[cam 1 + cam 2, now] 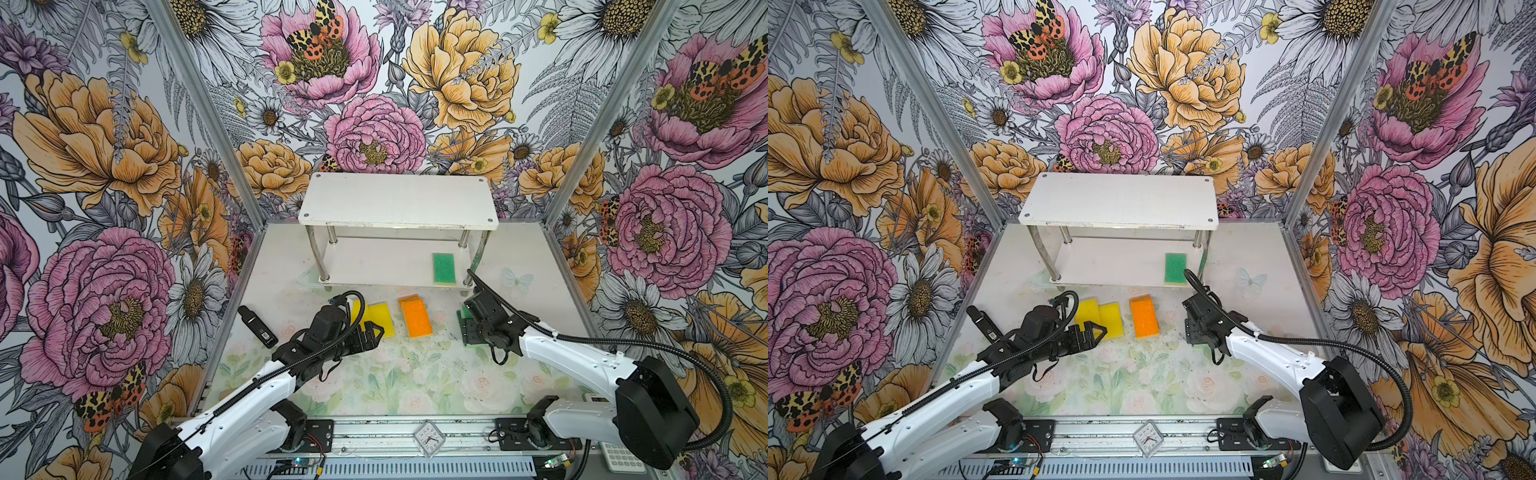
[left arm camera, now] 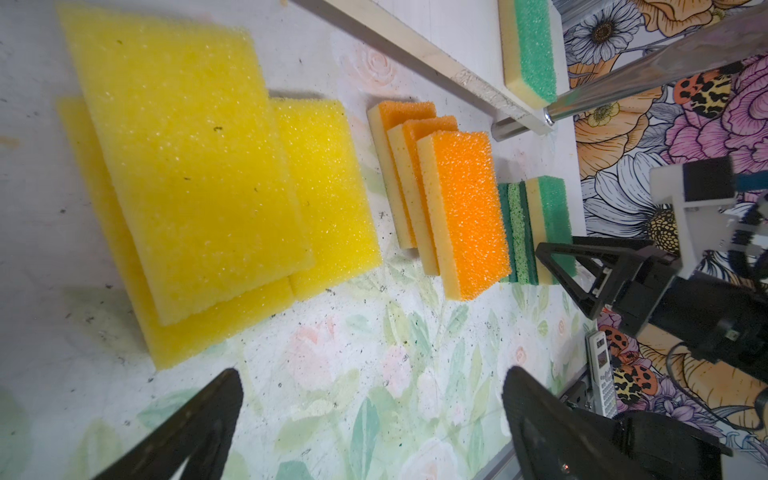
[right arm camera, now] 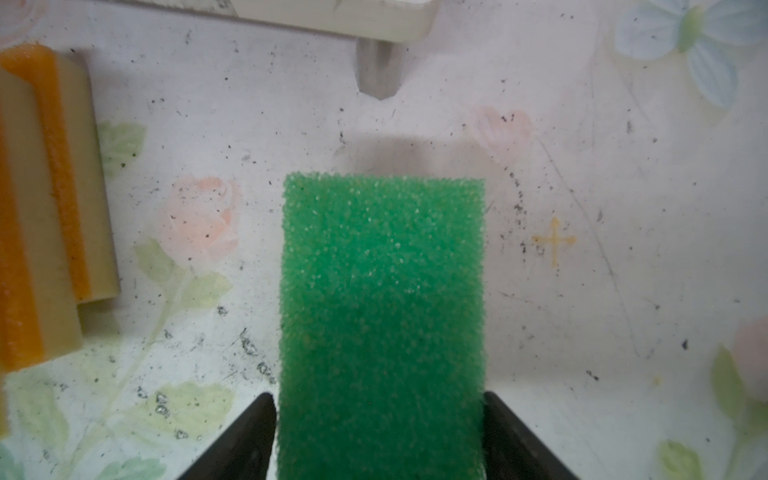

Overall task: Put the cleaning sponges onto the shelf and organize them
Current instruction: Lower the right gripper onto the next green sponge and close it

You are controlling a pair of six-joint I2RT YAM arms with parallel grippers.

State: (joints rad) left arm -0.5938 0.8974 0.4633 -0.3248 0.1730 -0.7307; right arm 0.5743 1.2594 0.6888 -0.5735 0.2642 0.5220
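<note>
The green sponge [image 3: 382, 311] lies on top of a small pile of darker green ones [image 2: 517, 232] on the table [image 1: 415, 374], just in front of the right end of the shelf [image 1: 399, 199]. The right gripper [image 3: 379, 401] straddles it from above with a finger just outside each long side, still closing and not yet clamped on the sponge. The sponge has not left the pile.

1 shelved sponge [image 1: 443, 268], also green, lies at the right end of the lower board. The top board is bare. Left of the pile, 3 orange sponges [image 1: 414, 318] overlap in a fan, and beyond them 3 yellow sponges [image 1: 382, 318] overlap loosely. The left gripper [image 2: 374, 376] hovers low by the yellow ones, jaws wide apart and holding nothing.

The step in hand seems to be the pick of a 2nd green sponge. Once the jaws close, the pick likely calls for a straight lift, so the darker sponges below are not dragged along. The aim seems to be a short reach under the top board to set this sponge flat beside the shelved one, lined up with it. The gap between the boards looks tight for the gripper.
</note>
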